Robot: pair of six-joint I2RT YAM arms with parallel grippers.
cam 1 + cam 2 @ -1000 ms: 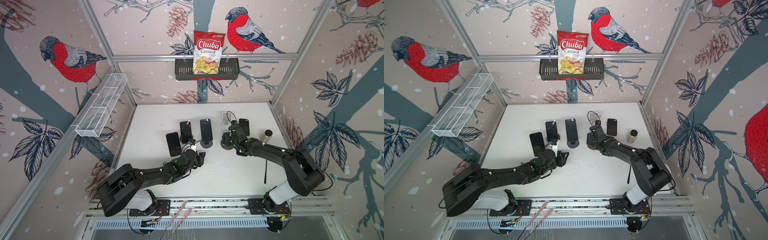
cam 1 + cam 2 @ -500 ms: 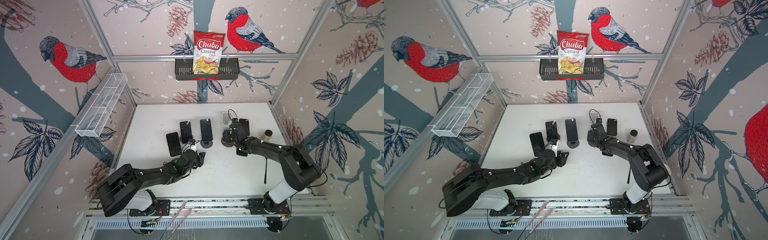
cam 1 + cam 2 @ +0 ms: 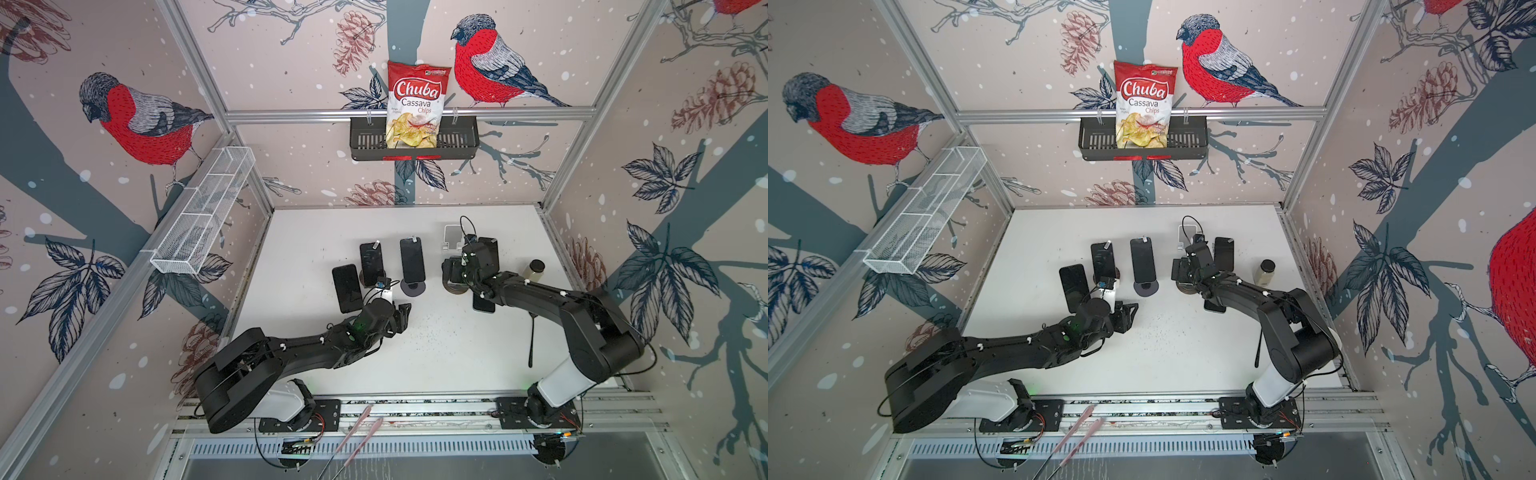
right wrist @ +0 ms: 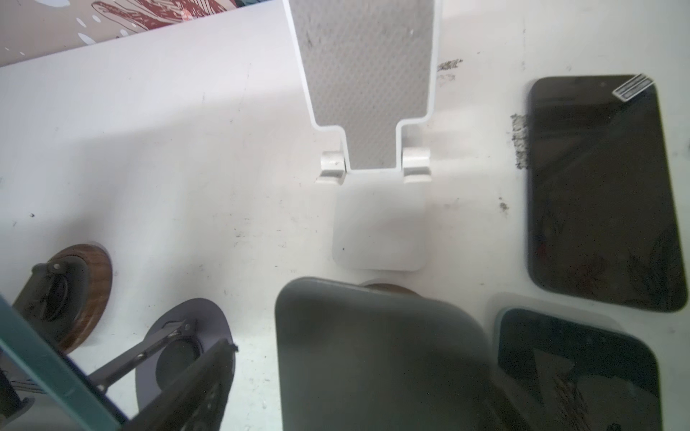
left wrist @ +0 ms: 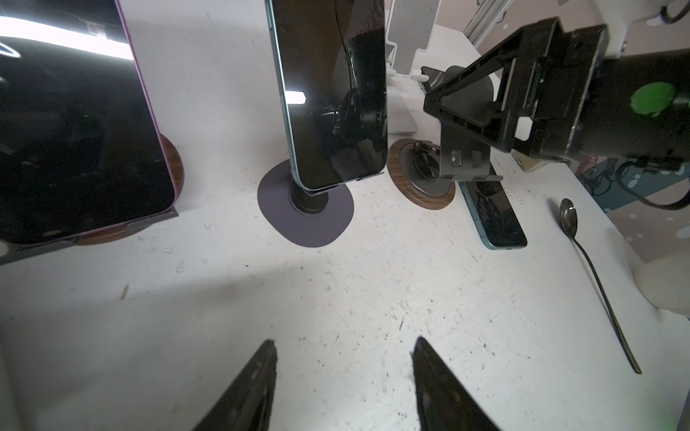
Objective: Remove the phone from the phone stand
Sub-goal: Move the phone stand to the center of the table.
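Teal phone (image 5: pixel 493 214) flat, half-hidden in top views

Black arms (image 3: pixel 299 351), white shoulder housings (image 3: pixel 559 380)

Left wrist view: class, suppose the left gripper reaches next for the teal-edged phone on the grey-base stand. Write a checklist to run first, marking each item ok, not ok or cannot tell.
1. Left gripper open, empty: ok.
2. Teal-edged phone upright on grey-base stand: ok.
3. Table between jaws and stand free of objects: ok.
4. Right gripper apart from that phone, over the empty wood-base stand: ok.
5. Spoon off to the side: ok.
6. Phone loose in its cradle: cannot tell.
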